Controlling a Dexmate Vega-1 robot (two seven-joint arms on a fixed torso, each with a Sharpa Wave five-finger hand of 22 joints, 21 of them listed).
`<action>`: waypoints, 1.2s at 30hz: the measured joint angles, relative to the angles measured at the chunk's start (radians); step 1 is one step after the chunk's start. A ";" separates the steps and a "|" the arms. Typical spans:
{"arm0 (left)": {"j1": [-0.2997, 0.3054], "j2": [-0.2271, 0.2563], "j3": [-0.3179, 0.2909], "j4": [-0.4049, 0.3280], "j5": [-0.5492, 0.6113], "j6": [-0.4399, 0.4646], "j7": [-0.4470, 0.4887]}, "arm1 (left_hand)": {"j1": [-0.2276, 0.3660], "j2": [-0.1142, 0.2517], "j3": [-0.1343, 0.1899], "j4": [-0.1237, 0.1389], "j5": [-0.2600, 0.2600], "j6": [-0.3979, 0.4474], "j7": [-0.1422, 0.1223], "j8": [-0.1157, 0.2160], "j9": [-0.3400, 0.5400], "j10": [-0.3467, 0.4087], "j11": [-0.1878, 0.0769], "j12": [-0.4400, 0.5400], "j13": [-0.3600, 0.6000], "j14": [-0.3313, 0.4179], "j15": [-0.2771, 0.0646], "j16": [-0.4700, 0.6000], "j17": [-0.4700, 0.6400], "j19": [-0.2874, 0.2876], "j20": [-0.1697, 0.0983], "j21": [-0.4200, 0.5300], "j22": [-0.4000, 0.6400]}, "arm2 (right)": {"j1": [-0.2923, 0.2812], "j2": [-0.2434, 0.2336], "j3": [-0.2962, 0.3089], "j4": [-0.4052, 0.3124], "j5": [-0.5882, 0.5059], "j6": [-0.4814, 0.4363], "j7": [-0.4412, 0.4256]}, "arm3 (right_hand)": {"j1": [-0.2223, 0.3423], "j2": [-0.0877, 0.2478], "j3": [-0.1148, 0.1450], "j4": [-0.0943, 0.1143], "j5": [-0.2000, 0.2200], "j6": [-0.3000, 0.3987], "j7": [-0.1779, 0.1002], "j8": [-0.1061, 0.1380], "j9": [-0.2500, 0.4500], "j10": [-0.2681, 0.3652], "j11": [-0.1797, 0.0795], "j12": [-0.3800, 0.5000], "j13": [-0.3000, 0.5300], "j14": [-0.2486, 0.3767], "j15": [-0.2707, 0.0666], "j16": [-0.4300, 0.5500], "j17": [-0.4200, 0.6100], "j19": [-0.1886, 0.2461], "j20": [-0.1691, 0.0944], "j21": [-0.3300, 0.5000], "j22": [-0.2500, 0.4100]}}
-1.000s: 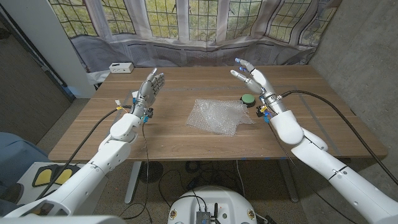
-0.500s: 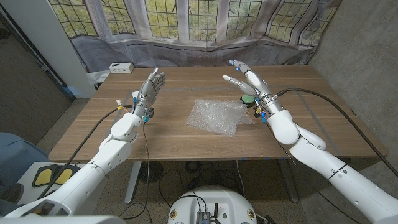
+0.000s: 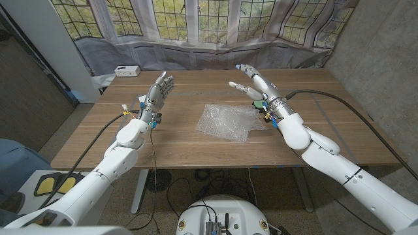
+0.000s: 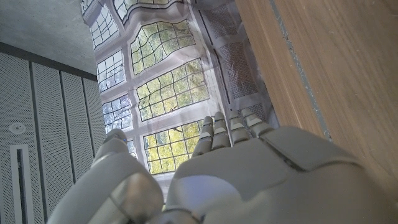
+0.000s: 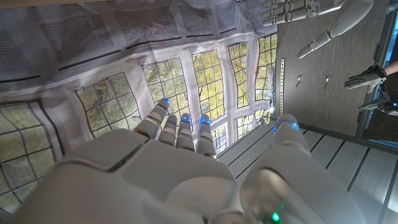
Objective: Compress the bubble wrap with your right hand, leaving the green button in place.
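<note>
Wooden table (image 3: 196, 147), plank top, carried three things. A crumpled sheet of clear bubble wrap (image 3: 228, 122) lay right of centre, and a green button (image 3: 259, 104) sat just beyond the sheet's far right corner, partly hidden by the robot's arm. A small white box (image 3: 127, 70) stood at the far left corner.

Matt brown wood grain on table (image 3: 163, 140). Clear, crinkled plastic bubble wrap (image 3: 228, 121). Smooth glossy white plastic shells on arms; grey hands (image 3: 159, 89), (image 3: 256, 85). Printed cloth backdrop (image 3: 215, 52).
</note>
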 measured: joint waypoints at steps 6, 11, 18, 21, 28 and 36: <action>0.000 0.003 0.001 -0.005 0.003 0.006 0.003 | 0.000 0.000 0.000 0.000 -0.004 0.006 0.006 0.000 0.000 0.000 0.000 0.000 0.000 0.000 0.000 0.000 0.000 0.000 0.000 0.000 0.000 | 0.009 -0.006 -0.014 -0.008 -0.024 -0.032 0.013 | 0.006 -0.005 0.000 0.000 0.000 -0.011 -0.011 -0.004 0.000 -0.011 0.000 0.000 0.000 -0.007 0.006 0.000 0.000 -0.023 0.004 -0.001 0.000; 0.000 0.005 0.002 -0.009 0.006 0.009 0.006 | 0.005 0.005 0.000 0.000 -0.004 0.005 0.006 0.000 0.000 0.000 0.000 0.000 0.000 0.000 0.000 -0.004 0.000 -0.003 0.003 0.000 0.000 | 0.017 -0.010 -0.024 -0.012 -0.034 -0.050 0.021 | 0.009 -0.001 0.000 0.000 0.000 -0.026 -0.015 -0.004 0.000 -0.015 -0.004 -0.006 0.000 -0.024 0.001 0.000 0.000 -0.081 0.024 -0.008 0.000; 0.000 0.005 0.002 -0.013 0.009 0.014 0.015 | 0.005 0.005 0.004 -0.004 -0.004 0.007 0.004 0.000 0.000 0.000 0.000 0.000 0.000 0.000 0.000 -0.004 0.000 -0.003 0.003 0.000 0.000 | 0.032 -0.017 -0.044 -0.016 -0.037 -0.062 0.033 | 0.009 -0.001 0.004 0.004 -0.004 -0.036 -0.025 -0.004 0.000 -0.022 -0.007 -0.006 0.000 -0.004 -0.016 0.010 0.000 -0.086 0.048 -0.002 0.005; 0.000 0.005 0.002 -0.013 0.010 0.015 0.017 | 0.005 0.005 0.004 -0.004 -0.004 0.011 0.000 0.000 0.000 0.000 0.000 0.000 0.000 0.000 0.000 -0.004 0.000 -0.003 0.003 0.000 0.000 | 0.039 -0.021 -0.051 -0.016 -0.040 -0.063 0.036 | 0.016 0.005 0.004 0.004 -0.004 -0.041 -0.020 -0.004 0.000 -0.025 -0.004 -0.006 0.000 0.011 -0.015 0.010 0.000 -0.068 0.028 0.005 0.005; 0.001 0.003 0.003 -0.014 0.010 0.017 0.018 | 0.011 0.011 0.004 -0.004 -0.004 0.016 0.005 0.000 0.000 0.000 0.000 0.000 0.000 0.000 0.000 -0.004 0.000 -0.003 0.003 0.000 0.000 | 0.049 -0.026 -0.066 -0.015 -0.051 -0.068 0.041 | 0.021 0.000 0.004 0.005 -0.004 -0.035 -0.026 0.000 0.000 -0.008 -0.005 -0.002 0.000 0.022 -0.014 0.016 0.000 -0.125 0.029 -0.004 0.002; 0.001 -0.001 0.009 -0.013 0.010 0.020 0.018 | 0.016 0.016 0.007 -0.007 -0.008 0.022 0.000 0.001 0.000 0.000 0.000 0.000 0.000 0.006 0.006 -0.004 0.000 -0.003 0.003 0.000 0.000 | 0.063 -0.033 -0.091 -0.015 -0.081 -0.095 0.071 | 0.021 0.000 0.001 0.007 -0.004 -0.030 -0.027 0.001 0.000 -0.008 -0.005 -0.002 0.000 0.000 -0.014 0.007 0.000 -0.136 0.039 -0.004 0.002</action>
